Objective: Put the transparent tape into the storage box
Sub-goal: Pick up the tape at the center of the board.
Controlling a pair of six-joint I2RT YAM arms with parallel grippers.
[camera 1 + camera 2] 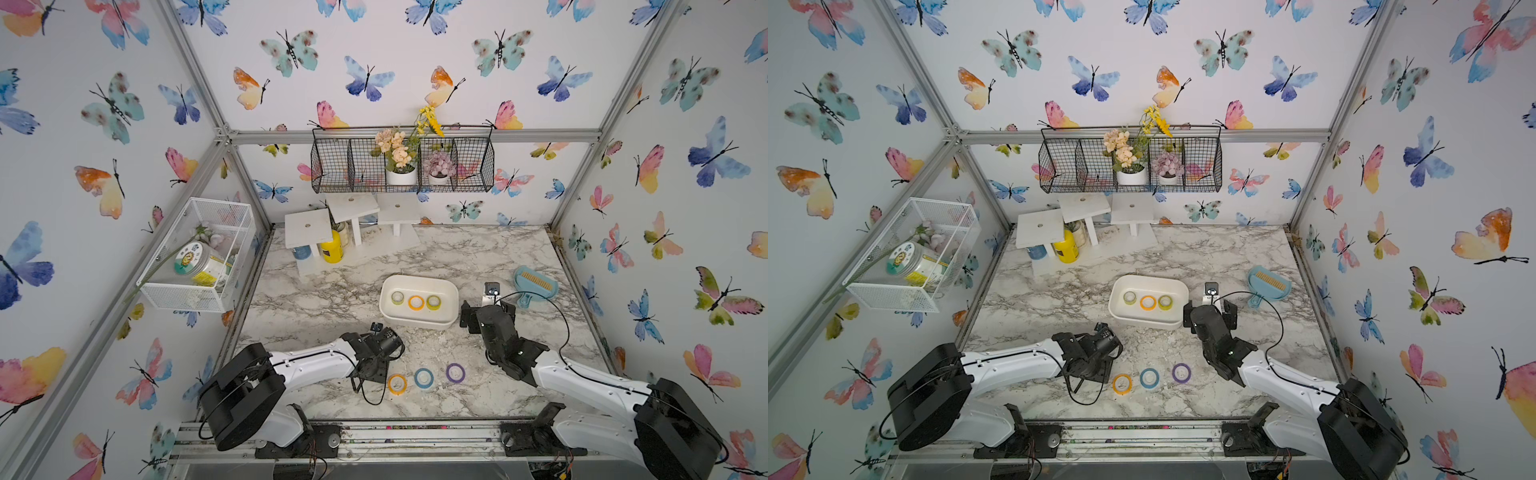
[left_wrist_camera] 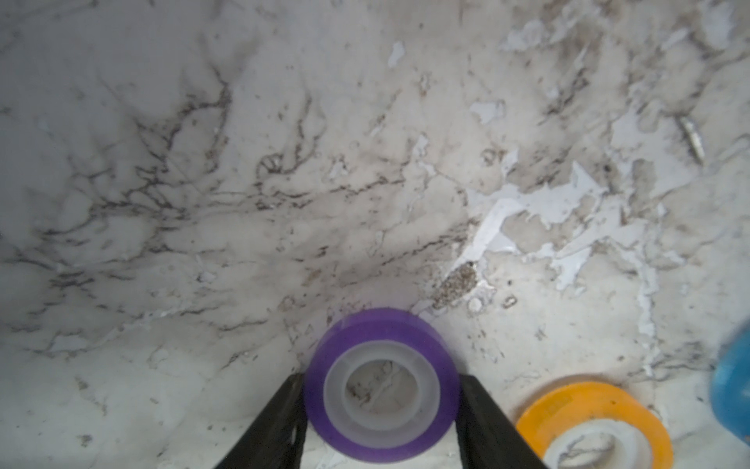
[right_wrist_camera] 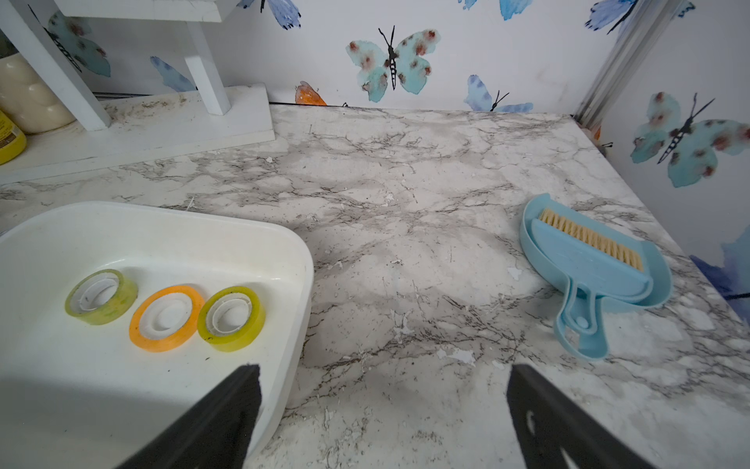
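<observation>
Where the left gripper reaches low over the marble table, its fingers press both sides of a purple tape roll. To its right lie an orange roll, a blue roll and a second purple roll. Farther back, the storage box holds three rolls. Just beside it, the right gripper hangs wide open.

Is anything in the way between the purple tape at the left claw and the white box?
Nothing visible. Bare table lies between the purple tape and the box. The right claw hangs open at the box's corner.
</observation>
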